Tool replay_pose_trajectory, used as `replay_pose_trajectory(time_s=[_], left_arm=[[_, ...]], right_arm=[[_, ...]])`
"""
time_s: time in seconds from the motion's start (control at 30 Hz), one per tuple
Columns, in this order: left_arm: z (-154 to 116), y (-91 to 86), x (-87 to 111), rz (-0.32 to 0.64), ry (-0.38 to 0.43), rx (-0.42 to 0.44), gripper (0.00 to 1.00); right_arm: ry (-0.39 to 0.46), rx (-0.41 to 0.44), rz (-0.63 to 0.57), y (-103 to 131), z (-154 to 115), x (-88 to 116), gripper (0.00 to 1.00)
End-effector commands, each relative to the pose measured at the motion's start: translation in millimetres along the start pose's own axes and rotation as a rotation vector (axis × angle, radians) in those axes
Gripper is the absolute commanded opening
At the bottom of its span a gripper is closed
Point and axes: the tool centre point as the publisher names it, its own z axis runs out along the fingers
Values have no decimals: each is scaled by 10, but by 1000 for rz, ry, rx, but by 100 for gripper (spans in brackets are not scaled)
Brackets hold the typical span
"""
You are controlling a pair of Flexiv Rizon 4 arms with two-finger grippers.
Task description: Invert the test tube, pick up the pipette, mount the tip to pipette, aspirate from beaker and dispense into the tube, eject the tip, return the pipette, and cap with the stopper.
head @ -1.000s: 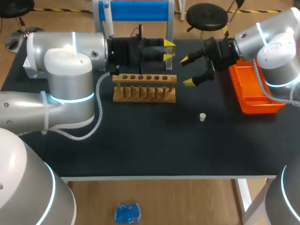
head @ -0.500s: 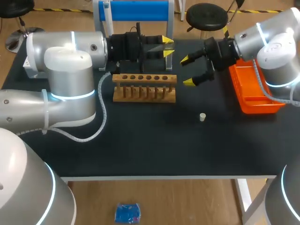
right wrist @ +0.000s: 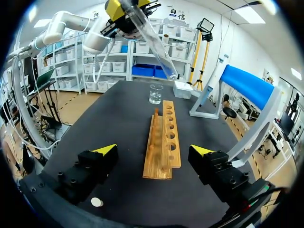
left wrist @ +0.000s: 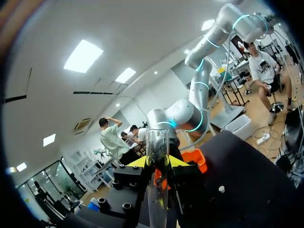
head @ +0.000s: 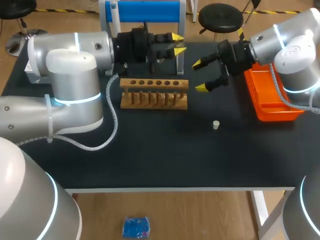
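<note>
A black table carries several things. A wooden rack with a row of holes stands toward the far side. An orange tray lies by the right edge. A small white stopper lies alone between them, nearer the front. A glass beaker stands past the rack's end. A blue stand rises at the far edge.

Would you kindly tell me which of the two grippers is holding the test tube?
The left gripper: it is shut on the test tube, while the right gripper stands open and empty.
</note>
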Motion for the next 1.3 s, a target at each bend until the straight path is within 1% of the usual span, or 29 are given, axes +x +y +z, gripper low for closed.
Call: replay_pose_trajectory(time_s=[0.03, 0.2, 0.3, 0.4, 0.43, 0.57, 0.73, 0.83, 1.3], left_arm=[[-30, -20, -64, -113, -30, -1, 0], [-65, 92, -75, -257, -76, -13, 0], [-98, 155, -81, -313, -130, 19, 0], [-121, 196, -94, -336, -186, 62, 0], [-122, 213, -96, -345, -195, 59, 0], [-111, 276, -105, -370, -231, 92, 0], [-90, 347, -138, -395, -238, 104, 0], [-92, 347, -166, -390, -231, 85, 0], [-92, 347, -166, -390, -231, 85, 0]], right_arm=[[3, 4, 1, 9, -15, 3, 100], [3, 4, 1, 9, -15, 3, 100], [3, 4, 1, 9, -15, 3, 100], [3, 4, 1, 9, -15, 3, 100], [3, 4, 1, 9, -15, 3, 100], [3, 4, 1, 9, -15, 3, 100], [3, 4, 1, 9, -15, 3, 100], [3, 4, 1, 9, -15, 3, 100], [3, 4, 1, 9, -15, 3, 100]])
